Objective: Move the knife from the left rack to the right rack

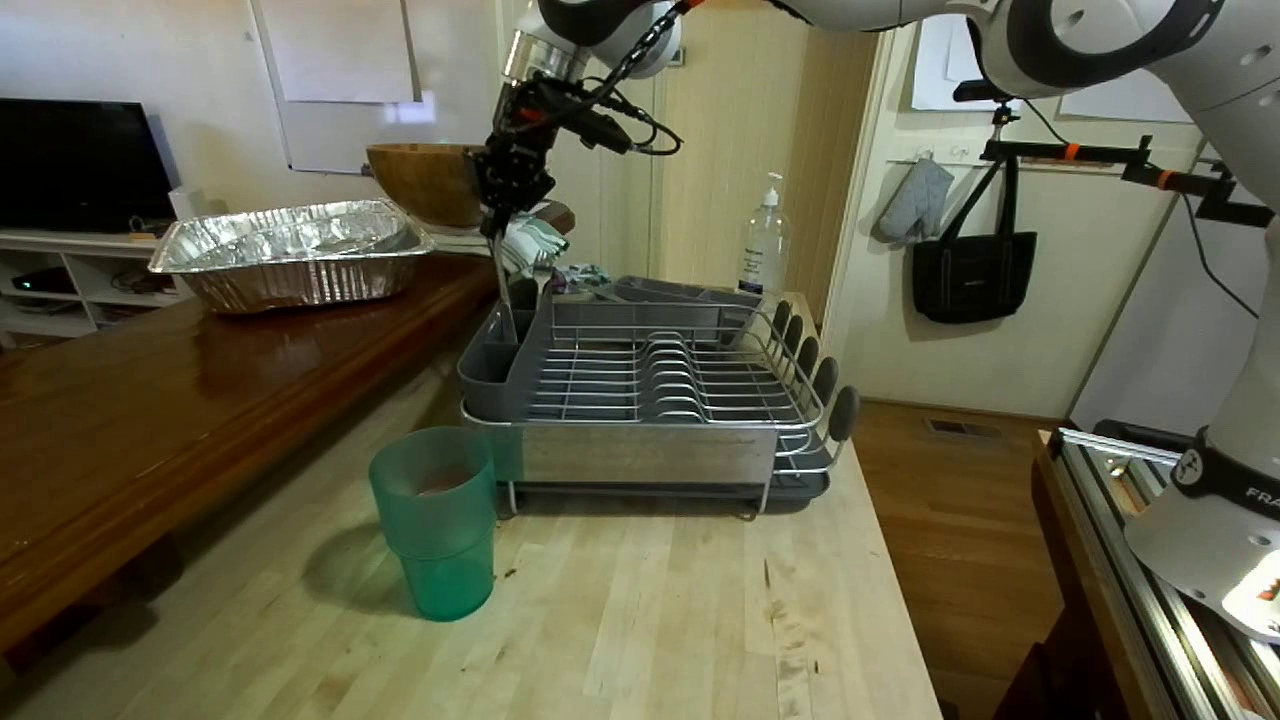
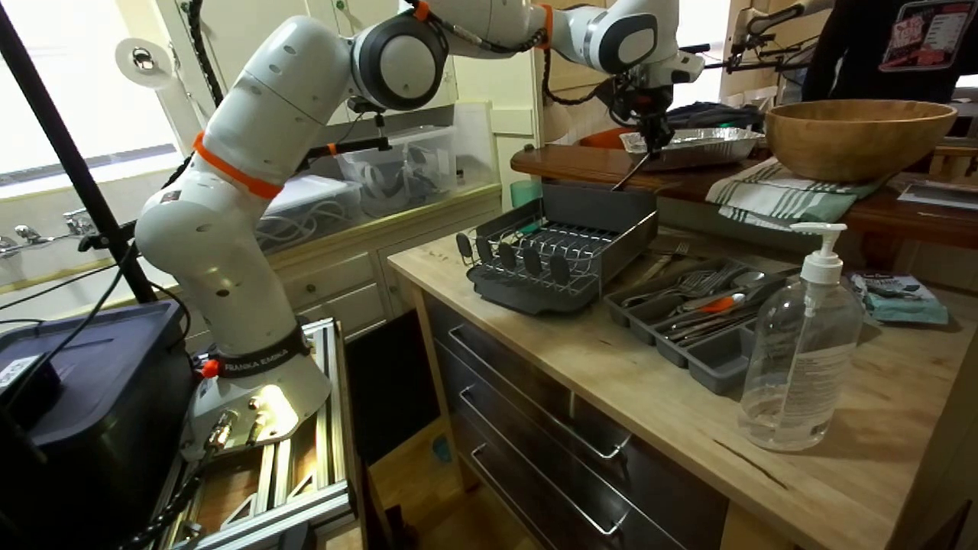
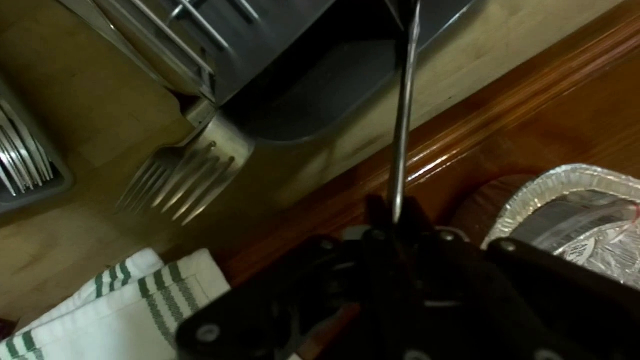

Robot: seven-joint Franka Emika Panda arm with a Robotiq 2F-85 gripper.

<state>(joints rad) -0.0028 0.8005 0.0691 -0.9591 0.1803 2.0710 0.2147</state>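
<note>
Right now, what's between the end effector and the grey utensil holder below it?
The knife: in an exterior view, it slants from the end effector down to the grey utensil holder.

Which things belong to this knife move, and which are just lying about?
Job: gripper holding the knife; left rack, the grey caddy; right rack, probably the dark uprights.

Lying about: green cup, foil tray, wooden bowl, striped towel, pump bottle, cutlery tray.

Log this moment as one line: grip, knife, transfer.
gripper: shut on knife | knife: tilted, lower end reaching into left rack | right rack: knife not yet there | transfer: pending
</note>
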